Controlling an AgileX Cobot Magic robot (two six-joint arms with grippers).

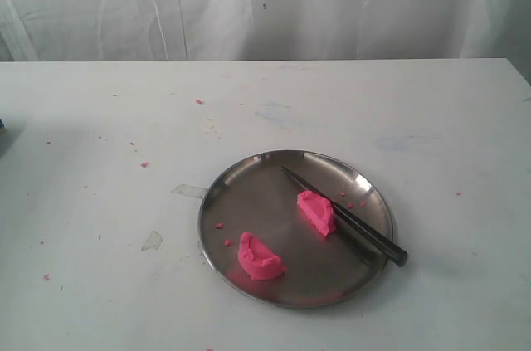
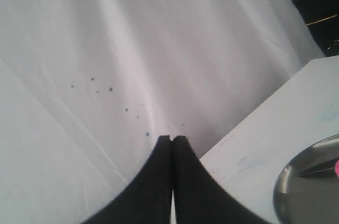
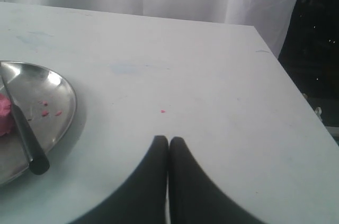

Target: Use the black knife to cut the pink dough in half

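pink dough (image 1: 316,212) was in two halves on plate (image 1: 249,177), well apart | black knife (image 1: 344,218) lay just right of far half, so I judged cut done | left gripper (image 2: 171,138) and right gripper (image 3: 168,139) fingers pressed together, empty, clear of plate

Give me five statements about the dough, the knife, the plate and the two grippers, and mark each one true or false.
1. The pink dough lies in two separate pieces on the steel plate. True; the second piece sits nearer the plate's front rim.
2. The black knife lies on the table, off the plate. False; it rests across the plate, its handle end jutting past the rim.
3. The right gripper holds the knife. False; it is shut and empty, above bare table beside the plate.
4. The left gripper is shut with nothing in it. True.
5. The knife touches neither dough piece. False; the blade lies right against one piece.
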